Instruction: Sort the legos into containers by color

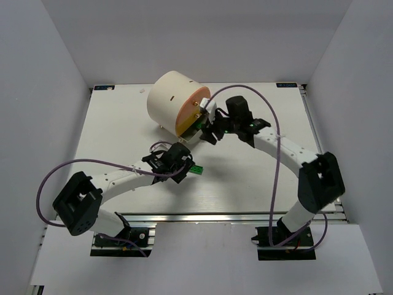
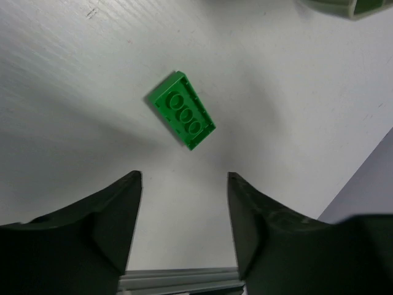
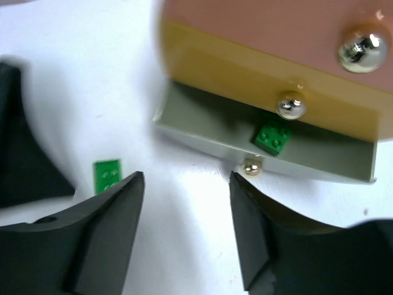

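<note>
Glossy plastic lego (image 2: 181, 110), polished brass knob (image 3: 361, 52) (mirror-bright), matt white table (image 2: 67, 74)

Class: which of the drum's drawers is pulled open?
The lowest one, the olive-grey drawer, holding a green brick; the orange drawers above it are closed.

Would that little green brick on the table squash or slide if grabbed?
Probably stiff: the green brick has crisp moulded edges and studs, so it shouldn't squash. Being small plastic, it is likely light. Lying flat on the smooth white table, it may skid if nudged, but hardly roll.
</note>
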You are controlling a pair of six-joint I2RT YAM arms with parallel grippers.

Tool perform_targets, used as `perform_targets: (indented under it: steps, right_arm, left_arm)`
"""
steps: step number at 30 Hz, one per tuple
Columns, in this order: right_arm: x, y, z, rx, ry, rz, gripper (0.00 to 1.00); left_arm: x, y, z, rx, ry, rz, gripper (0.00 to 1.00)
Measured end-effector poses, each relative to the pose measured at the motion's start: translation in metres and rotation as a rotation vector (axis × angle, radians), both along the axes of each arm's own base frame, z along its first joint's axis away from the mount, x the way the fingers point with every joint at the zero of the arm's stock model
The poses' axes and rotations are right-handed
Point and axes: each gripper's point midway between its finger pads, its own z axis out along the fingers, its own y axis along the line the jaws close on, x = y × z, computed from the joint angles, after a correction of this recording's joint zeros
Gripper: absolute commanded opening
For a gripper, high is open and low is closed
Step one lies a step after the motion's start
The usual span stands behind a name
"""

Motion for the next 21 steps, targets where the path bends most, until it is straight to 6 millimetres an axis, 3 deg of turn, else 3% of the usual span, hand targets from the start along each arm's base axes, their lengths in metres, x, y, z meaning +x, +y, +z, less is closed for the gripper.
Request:
perform_targets:
  steps: [1,2,4,5,6,7,9,10,11,14,21]
  right_arm:
    - [-0.010,-0.005,0.007,0.009,-0.024,0.044,0.58]
    - [-0.020,-0.010,0.011,0.011,-0.053,0.104,0.46]
    - [-0.044,-0.018,0.009,-0.015,-0.098,0.246,0.33]
    - [-0.057,-0.020,0.004,-0.030,-0.109,0.321,0.24]
    - [-0.071,-0.022,-0.006,-0.051,-0.104,0.399,0.22]
    - [-0.085,-0.025,-0.020,-0.069,-0.084,0.472,0.28]
    - [-0.106,-0.029,-0.049,-0.095,-0.024,0.563,0.50]
    - [-0.115,-0.033,-0.063,-0.110,0.013,0.588,0.57]
    - [-0.125,-0.035,-0.078,-0.125,0.049,0.612,0.70]
    - [-0.139,-0.039,-0.106,-0.169,0.112,0.634,0.83]
    - [-0.130,-0.018,-0.134,-0.266,0.091,0.562,0.88]
  left_arm:
    - [-0.001,0.002,0.000,0.001,0.000,0.002,0.50]
    - [-0.002,0.005,0.001,-0.001,0.000,0.010,0.40]
    - [-0.008,0.014,0.002,0.005,-0.005,0.013,0.16]
    - [-0.012,0.020,0.003,0.008,-0.007,0.019,0.12]
    - [-0.017,0.028,0.004,0.015,-0.012,0.021,0.09]
    - [-0.021,0.034,0.007,0.018,-0.023,0.023,0.08]
    - [-0.027,0.046,0.015,0.020,-0.052,0.026,0.12]
    - [-0.030,0.051,0.020,0.018,-0.070,0.024,0.20]
    - [-0.032,0.057,0.026,0.020,-0.094,0.022,0.43]
    - [-0.038,0.073,0.044,0.014,-0.166,0.020,0.72]
    - [-0.058,0.106,0.058,0.016,-0.236,0.028,0.77]
